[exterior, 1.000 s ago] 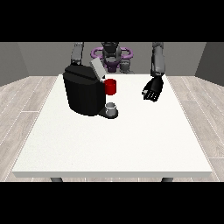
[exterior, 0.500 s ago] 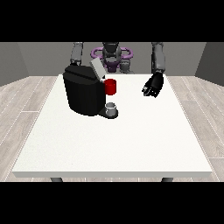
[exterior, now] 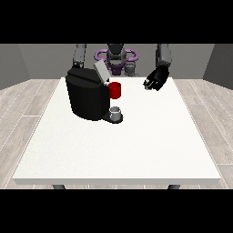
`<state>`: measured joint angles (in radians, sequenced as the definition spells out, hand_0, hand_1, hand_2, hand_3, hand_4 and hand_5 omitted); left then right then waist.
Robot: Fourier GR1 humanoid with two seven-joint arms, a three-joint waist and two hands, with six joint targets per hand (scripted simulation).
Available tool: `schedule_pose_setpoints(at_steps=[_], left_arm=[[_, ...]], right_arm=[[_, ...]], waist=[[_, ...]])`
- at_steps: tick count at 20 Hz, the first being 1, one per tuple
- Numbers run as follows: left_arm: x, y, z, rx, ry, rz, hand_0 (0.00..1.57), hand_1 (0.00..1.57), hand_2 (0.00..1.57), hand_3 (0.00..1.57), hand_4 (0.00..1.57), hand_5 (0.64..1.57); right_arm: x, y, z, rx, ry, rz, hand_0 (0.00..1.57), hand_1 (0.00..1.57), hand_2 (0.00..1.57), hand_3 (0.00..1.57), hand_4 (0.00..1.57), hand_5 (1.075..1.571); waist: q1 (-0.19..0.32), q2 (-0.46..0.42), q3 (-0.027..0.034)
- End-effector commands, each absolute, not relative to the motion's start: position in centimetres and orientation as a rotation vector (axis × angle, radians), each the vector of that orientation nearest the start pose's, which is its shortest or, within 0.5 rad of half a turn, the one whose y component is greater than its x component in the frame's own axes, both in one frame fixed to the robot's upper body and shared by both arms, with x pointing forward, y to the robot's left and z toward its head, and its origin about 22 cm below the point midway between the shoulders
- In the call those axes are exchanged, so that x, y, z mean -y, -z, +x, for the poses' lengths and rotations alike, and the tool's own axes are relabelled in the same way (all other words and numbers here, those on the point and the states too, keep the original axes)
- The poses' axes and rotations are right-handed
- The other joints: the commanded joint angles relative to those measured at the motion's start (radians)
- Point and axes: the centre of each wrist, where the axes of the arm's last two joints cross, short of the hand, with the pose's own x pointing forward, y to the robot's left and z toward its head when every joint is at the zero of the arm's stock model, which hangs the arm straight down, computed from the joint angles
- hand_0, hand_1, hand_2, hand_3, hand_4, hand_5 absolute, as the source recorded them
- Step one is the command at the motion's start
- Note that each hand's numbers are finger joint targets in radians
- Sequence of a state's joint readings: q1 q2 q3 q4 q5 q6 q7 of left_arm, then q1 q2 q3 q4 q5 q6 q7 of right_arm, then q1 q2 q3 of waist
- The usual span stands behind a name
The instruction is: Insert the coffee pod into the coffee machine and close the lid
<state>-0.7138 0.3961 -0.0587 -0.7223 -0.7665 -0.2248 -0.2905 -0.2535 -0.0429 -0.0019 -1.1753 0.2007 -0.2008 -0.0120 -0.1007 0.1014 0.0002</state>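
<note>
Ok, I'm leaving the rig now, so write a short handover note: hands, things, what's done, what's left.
Hand at the view's right: raised over the table's far right part, holding nothing that shows.
The other hand: hidden behind the coffee machine.
Machine: on the white table, far left of centre, lid open, a red thing at the machine, a grey thing at its base.
Done: nothing visible.
Left: insert pod, close lid.

coffee machine [exterior: 88, 98] lid up | red thing at the machine [exterior: 115, 90] | hand at the view's right [exterior: 155, 79] raised
</note>
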Motion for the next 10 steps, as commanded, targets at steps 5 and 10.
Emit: schedule_pose_setpoints(at_steps=[5,10], left_arm=[[-25.4,-9.0,42.0,1.393,1.259,0.496,1.42,1.42,1.40,1.34,0.56,1.571],[-23.2,-12.8,43.5,1.334,1.260,0.495,1.40,1.40,1.40,1.34,0.60,1.571]], right_arm=[[21.5,4.1,29.8,1.469,-0.143,-0.248,0.00,0.00,0.00,0.00,0.00,1.571],[19.6,4.4,29.4,1.446,-0.162,-0.198,0.00,0.00,0.00,0.00,0.00,1.571]], waist=[[-0.026,-0.024,0.0000],[-0.056,-0.068,0.0002]])
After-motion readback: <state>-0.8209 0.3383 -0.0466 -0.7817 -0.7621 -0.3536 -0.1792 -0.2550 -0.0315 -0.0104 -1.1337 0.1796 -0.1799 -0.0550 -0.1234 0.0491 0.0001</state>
